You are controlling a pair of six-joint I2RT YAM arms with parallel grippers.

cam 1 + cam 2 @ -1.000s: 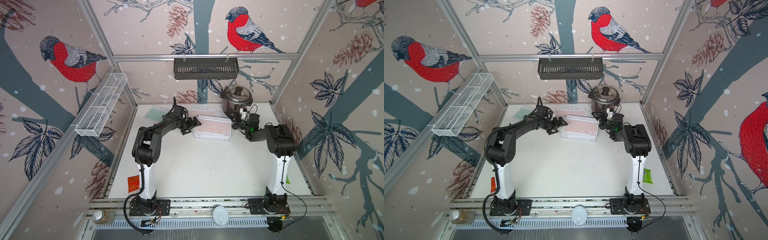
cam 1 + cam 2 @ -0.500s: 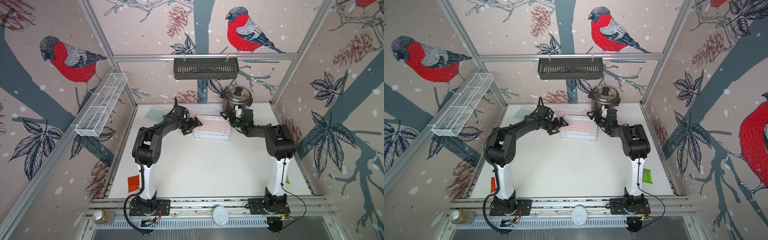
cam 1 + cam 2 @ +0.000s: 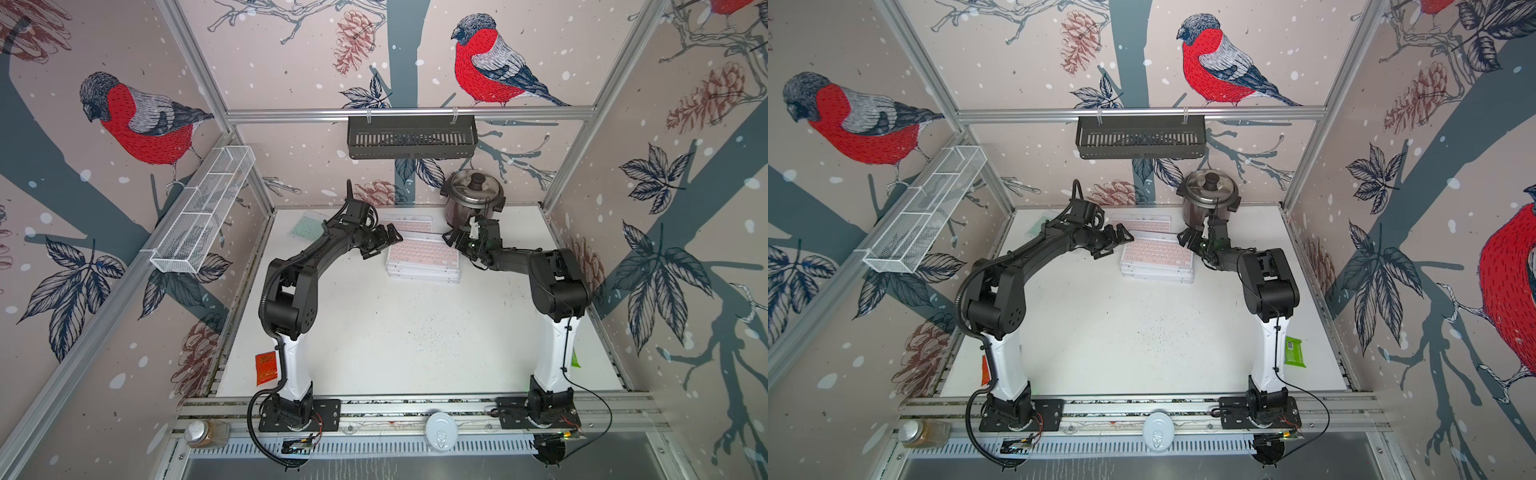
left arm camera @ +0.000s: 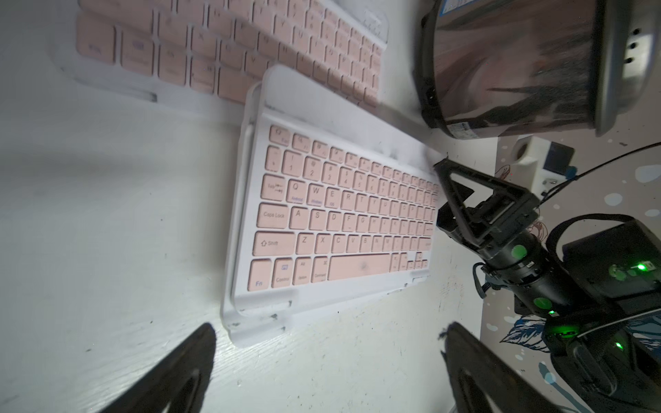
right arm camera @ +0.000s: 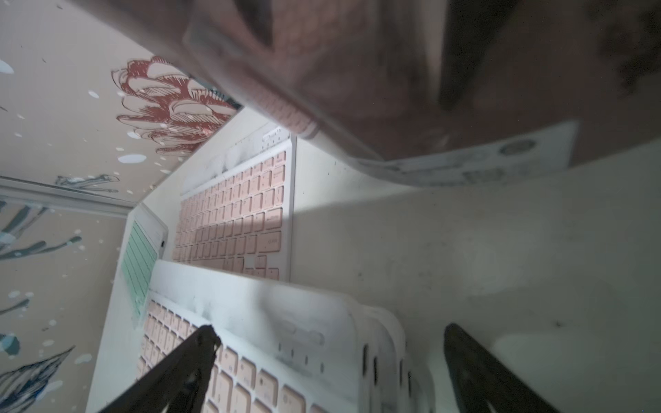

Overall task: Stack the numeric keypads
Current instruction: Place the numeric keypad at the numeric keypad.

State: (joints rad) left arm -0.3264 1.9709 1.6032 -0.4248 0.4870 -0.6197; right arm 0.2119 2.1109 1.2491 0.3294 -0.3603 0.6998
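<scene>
A stack of numeric keypads [image 3: 423, 259] [image 3: 1156, 259] with a pink-keyed one on top lies at the back middle of the table. Behind it a single pink keypad [image 3: 409, 226] [image 5: 243, 221] lies flat, and a mint green one [image 3: 305, 226] [image 5: 137, 257] sits at the back left. My left gripper [image 3: 392, 241] [image 4: 329, 357] is open just off the stack's left end, with only table between its fingers. My right gripper [image 3: 451, 239] [image 5: 329, 343] is open and straddles the stack's far right corner [image 5: 286, 339], one finger above the pink keys, holding nothing.
A steel pot with lid [image 3: 473, 195] [image 4: 518, 64] stands close behind my right gripper. A red packet [image 3: 266, 368] lies by the front left edge, a green packet [image 3: 1293, 351] by the right edge. A black basket [image 3: 411, 137] and a white wire basket [image 3: 203, 208] hang on the walls.
My right gripper has come down at the stack's far right corner, staying open. The left arm has risen a little.
</scene>
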